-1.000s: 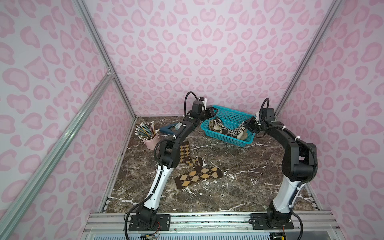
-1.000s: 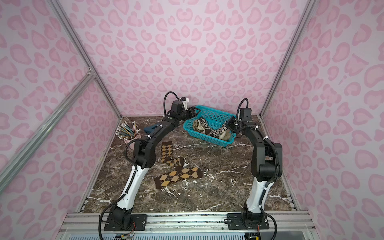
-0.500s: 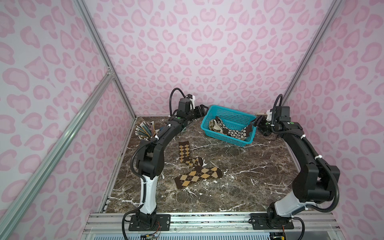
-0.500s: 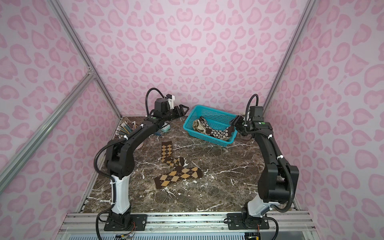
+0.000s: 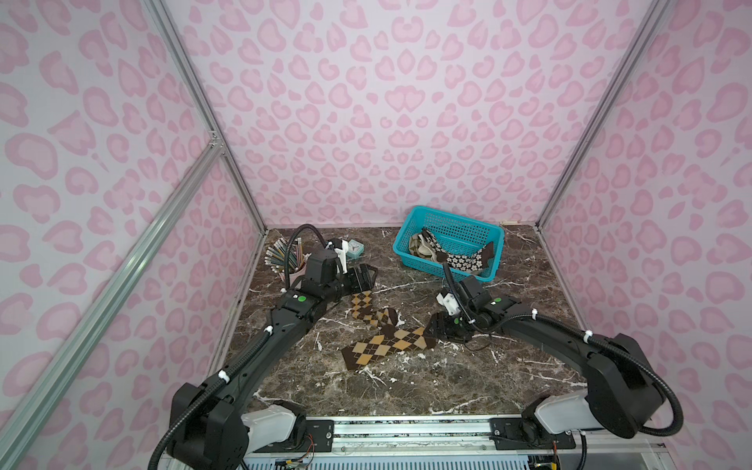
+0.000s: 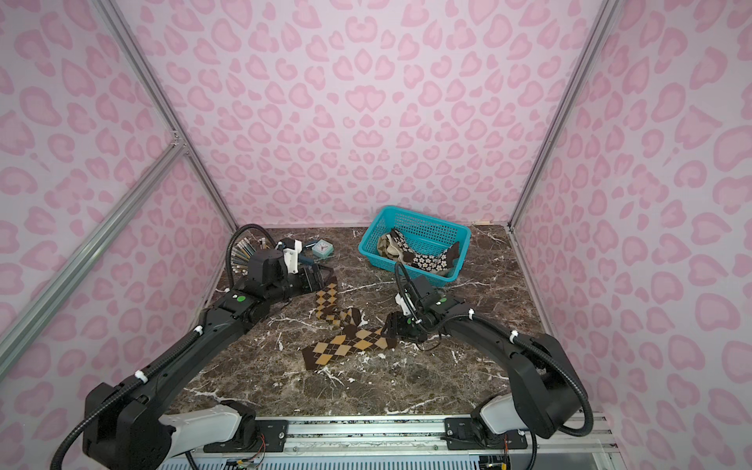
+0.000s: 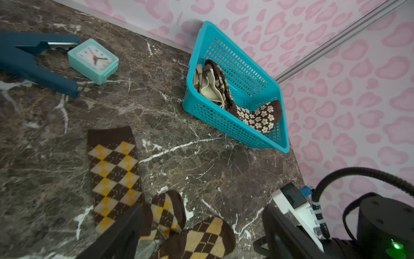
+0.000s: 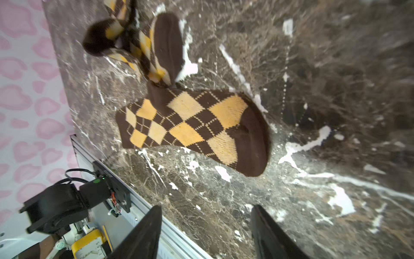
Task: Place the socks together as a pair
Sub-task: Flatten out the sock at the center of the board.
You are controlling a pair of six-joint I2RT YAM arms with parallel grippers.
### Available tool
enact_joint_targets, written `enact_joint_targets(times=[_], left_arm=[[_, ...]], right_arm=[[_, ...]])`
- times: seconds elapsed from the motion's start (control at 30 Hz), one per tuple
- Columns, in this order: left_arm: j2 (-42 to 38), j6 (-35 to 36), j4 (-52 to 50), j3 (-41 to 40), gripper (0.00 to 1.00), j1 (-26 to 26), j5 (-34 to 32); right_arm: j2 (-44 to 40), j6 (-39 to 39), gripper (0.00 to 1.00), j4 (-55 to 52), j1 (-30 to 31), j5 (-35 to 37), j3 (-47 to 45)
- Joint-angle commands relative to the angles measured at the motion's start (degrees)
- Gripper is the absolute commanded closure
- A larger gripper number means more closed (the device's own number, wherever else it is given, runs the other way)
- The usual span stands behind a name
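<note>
Dark marble bench point(image 5: 407, 386), pink-spotted walls around. A teal basket point(image 5: 447, 219) near the far right corner holds a flowered sock point(image 5: 464, 260) (one end up against its wall). Two argyle socks point(image 5: 384, 325) overlap mid-bench. The left gripper point(image 5: 366, 273) and right gripper point(image 5: 433, 325) hover by their outer ends, jaws apart, empty.

Lab booth, with aluminium frame point(image 5: 202, 97) and pink-printed walls point(image 5: 407, 101).

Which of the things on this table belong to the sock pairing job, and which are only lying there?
For the job: near argyle sock, far argyle sock, flowered sock, cream sock (both in the teal basket).
Only lying there: clock, blue stapler-like tool, pencils.
</note>
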Motion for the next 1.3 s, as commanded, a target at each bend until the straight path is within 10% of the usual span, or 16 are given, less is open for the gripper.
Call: enact_joint_targets(times=[0.0, 0.2, 0.43, 0.93, 1.27], left_arm=[[-3.58, 1.07, -3.76, -3.8, 0.13, -0.73, -1.27], [-10.44, -0.67, -6.31, -7.09, 0.14, -0.77, -2.59], [-12.85, 0.34, -10.4, -6.38, 0.14, -0.77, -4.61], [-14.77, 0.42, -11.17, -2.81, 0.14, -0.88, -0.84], [-17.43, -0.59, -12.23, -4.97, 0.15, -0.92, -1.3]], right_arm=[[3.59, -0.79, 0.36, 4.98, 0.65, 3.65, -0.79], [10.02, -2.4, 0.5, 6.21, 0.84, 6.19, -0.01], [8.37, -2.4, 1.0, 6.13, 0.88, 10.85, 0.67], [-20.06, -14.38, 1.0, -37.0, -5.9, 30.34, 23.46], [-5.16, -9.25, 1.0, -21.84, 18.72, 24.06, 19.76]])
